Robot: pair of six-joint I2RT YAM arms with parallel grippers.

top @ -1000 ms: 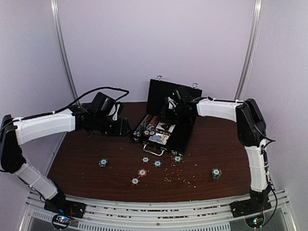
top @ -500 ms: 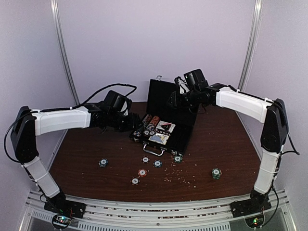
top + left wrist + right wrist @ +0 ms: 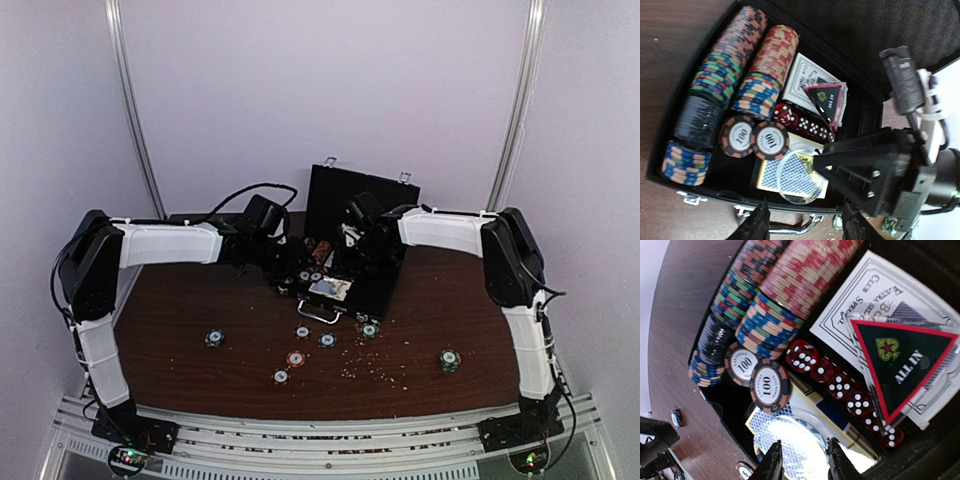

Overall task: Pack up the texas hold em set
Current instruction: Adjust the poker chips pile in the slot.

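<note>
Lab enclosure: plain white walls (image 3: 330, 90), aluminium rail (image 3: 300, 440).

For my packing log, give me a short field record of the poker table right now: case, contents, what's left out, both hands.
case: black case, lid up
inside: chip rows, two flat 100 chips, red dice, card decks, ALL IN marker, clear disc
outside: several loose chips on the table
left hand: open, empty, over the case's front edge
right hand: open, above the clear disc
</note>
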